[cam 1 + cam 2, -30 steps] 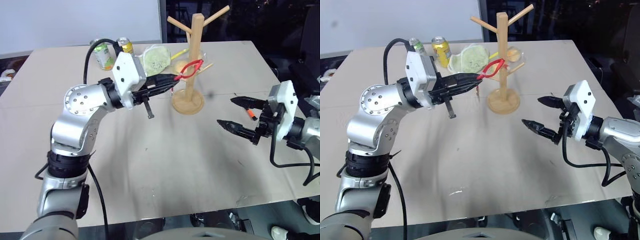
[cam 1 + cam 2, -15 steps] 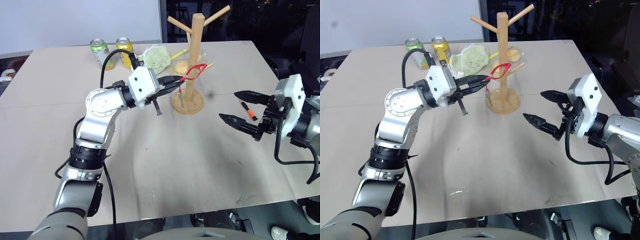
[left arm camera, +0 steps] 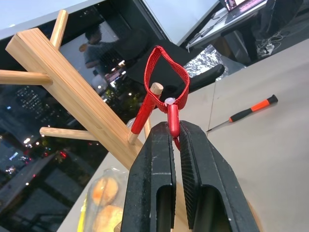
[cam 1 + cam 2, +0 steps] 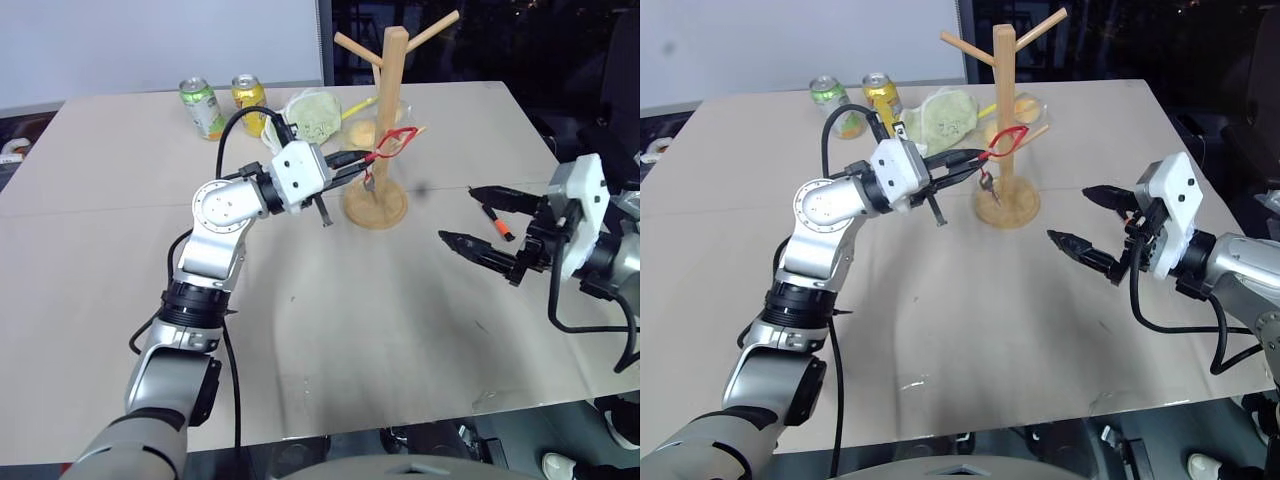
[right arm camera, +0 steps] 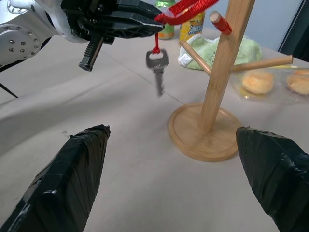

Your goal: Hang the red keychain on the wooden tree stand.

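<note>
The wooden tree stand (image 4: 391,95) rises from its round base (image 4: 376,206) at the table's far middle. My left gripper (image 4: 362,160) reaches it from the left, shut on the red keychain (image 4: 392,142). In the left wrist view the red loop (image 3: 166,72) stands up from my shut fingers (image 3: 154,164), and the tip of a lower peg (image 3: 155,88) shows through it. The dark key (image 5: 157,67) dangles under the gripper, off the table. My right gripper (image 4: 457,214) hovers open to the right of the stand, holding nothing.
A small orange-handled screwdriver (image 4: 495,222) lies by the right gripper. Two cans (image 4: 202,105) (image 4: 248,94), a green cloth bundle (image 4: 315,115) and bagged pastries (image 4: 362,131) sit behind and left of the stand. The table's right edge (image 4: 560,160) is close to the right arm.
My left arm has stretched forward and slightly down, carrying the keychain rightwards until its loop reached the lower peg's tip. The right gripper has stayed open in about the same spot.
</note>
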You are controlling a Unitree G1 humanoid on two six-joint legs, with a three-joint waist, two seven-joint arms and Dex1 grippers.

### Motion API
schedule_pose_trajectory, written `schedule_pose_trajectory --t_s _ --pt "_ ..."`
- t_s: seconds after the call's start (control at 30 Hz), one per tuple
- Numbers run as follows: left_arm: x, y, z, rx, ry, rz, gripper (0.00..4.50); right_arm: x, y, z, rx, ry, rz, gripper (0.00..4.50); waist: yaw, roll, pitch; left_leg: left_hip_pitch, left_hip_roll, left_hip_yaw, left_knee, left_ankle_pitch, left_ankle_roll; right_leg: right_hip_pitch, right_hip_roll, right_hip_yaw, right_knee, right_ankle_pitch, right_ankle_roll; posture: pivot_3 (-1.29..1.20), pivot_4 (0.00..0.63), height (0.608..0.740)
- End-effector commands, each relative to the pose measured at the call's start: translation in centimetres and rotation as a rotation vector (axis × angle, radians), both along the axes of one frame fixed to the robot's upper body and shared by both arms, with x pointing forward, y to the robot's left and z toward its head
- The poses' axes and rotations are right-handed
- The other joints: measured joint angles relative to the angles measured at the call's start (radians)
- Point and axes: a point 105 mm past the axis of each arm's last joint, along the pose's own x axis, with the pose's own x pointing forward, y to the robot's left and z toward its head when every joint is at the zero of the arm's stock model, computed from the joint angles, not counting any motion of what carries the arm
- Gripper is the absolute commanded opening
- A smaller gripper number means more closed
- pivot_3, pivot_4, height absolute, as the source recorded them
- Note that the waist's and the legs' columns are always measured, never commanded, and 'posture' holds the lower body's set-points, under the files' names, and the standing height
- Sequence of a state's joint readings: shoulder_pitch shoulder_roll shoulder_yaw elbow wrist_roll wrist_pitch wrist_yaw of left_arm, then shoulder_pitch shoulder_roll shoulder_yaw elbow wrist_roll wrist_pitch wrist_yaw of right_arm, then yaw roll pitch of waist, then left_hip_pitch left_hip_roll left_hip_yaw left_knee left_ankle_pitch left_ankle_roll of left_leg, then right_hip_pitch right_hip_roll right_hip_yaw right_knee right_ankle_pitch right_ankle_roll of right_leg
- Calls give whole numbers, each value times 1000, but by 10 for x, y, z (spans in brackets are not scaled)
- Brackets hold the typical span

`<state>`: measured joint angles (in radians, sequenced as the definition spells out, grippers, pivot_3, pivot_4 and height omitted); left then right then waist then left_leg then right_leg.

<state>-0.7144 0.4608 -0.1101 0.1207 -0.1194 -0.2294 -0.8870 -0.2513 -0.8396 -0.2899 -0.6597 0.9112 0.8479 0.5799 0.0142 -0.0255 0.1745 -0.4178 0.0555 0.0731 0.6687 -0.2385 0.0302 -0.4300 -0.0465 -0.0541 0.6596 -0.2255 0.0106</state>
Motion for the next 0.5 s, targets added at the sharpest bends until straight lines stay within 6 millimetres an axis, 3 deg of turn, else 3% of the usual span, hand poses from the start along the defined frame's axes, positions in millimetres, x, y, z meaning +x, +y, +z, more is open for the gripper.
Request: schedule_pose_trajectory --t_s 0.03,0.2,0.5 --pt "1 -2 11 8 -75 13 253 -6 2 14 -7 -76 7 4500 0 0 0 0 0 0 0 0 0 0 0 0 0 0 0 0 150 740" --pt "15 1 3 55 -60 97 253 -7 1 14 -9 -81 3 4500 0 0 0 0 0 0 0 0 0 0 0 0 0 0 0 0 150 740" --pt "21 1 3 83 -85 141 253 -8 3 13 -11 -82 2 4500 0 0 0 0 0 0 0 0 0 0 0 0 0 0 0 0 150 740"
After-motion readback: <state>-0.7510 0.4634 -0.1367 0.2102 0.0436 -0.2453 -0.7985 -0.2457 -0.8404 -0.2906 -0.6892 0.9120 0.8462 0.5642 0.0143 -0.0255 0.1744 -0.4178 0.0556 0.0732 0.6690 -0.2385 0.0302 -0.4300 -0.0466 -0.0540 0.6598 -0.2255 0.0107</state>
